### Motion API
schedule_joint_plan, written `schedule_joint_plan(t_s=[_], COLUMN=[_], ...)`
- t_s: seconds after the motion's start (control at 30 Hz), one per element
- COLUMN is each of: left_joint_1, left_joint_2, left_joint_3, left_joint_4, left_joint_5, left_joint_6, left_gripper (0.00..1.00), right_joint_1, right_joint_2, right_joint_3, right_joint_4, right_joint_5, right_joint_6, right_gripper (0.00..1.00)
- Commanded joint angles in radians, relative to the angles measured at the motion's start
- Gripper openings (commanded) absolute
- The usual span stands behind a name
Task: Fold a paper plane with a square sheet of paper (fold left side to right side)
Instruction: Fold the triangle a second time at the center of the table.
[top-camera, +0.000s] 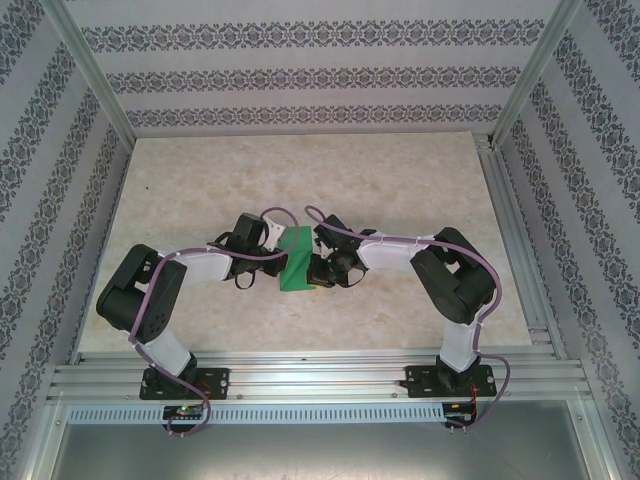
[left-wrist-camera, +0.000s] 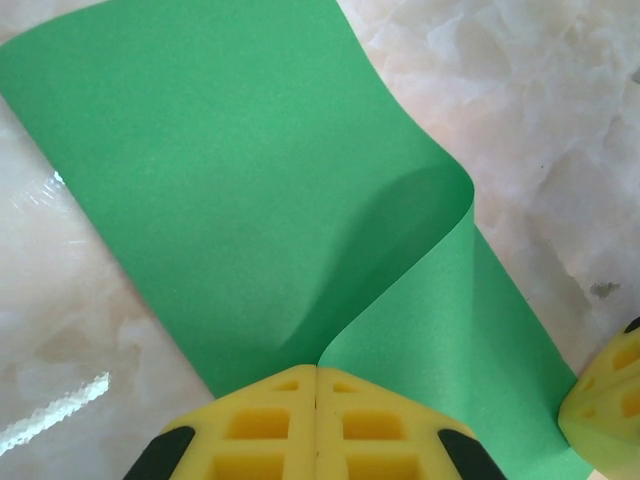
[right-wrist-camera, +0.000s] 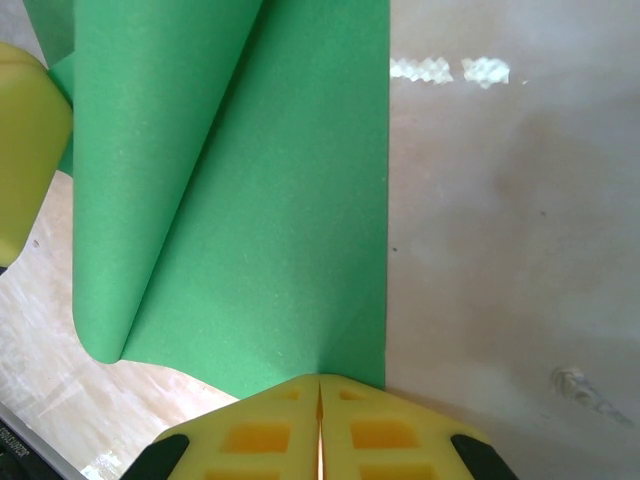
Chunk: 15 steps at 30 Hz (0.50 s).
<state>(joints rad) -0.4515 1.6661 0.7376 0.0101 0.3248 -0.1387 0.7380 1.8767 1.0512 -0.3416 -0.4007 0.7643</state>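
The square sheet of paper (top-camera: 296, 262) is bright green and lies mid-table between the two arms, one side curled up and over the rest. In the left wrist view the sheet (left-wrist-camera: 230, 190) rolls over in a soft loop, and my left gripper (left-wrist-camera: 318, 368) is shut with its yellow fingertips pinching the lifted edge. My right gripper (right-wrist-camera: 320, 378) is shut on the near edge of the sheet (right-wrist-camera: 270, 230), close to its right corner. From above, the left gripper (top-camera: 278, 255) and the right gripper (top-camera: 315, 268) meet at the paper.
The marble-patterned tabletop (top-camera: 300, 170) stretches away behind the paper, bounded by aluminium rails (top-camera: 510, 230) and patterned walls. A yellow finger (left-wrist-camera: 605, 400) of the right gripper sits close to the left one; the left gripper's finger (right-wrist-camera: 25, 150) borders the paper.
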Motion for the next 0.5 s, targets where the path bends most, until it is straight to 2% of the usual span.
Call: schedule_joint_plan(t_s=[0.0, 0.47], left_joint_1=[0.011, 0.011], left_joint_2=[-0.018, 0.023], left_joint_3=[-0.003, 0.035], left_joint_4=[-0.017, -0.034], left_joint_5=[-0.02, -0.001], left_joint_6=[0.014, 0.023], left_gripper=[0.06, 0.09], right_joint_1=[0.014, 0.016], right_joint_2=[0.03, 0.035], right_joint_3=[-0.002, 0.005], right_joint_4=[-0.066, -0.062], right_joint_5=[0.039, 0.034], right_joint_6=[-0.017, -0.019], right_gripper=[0.09, 0.09])
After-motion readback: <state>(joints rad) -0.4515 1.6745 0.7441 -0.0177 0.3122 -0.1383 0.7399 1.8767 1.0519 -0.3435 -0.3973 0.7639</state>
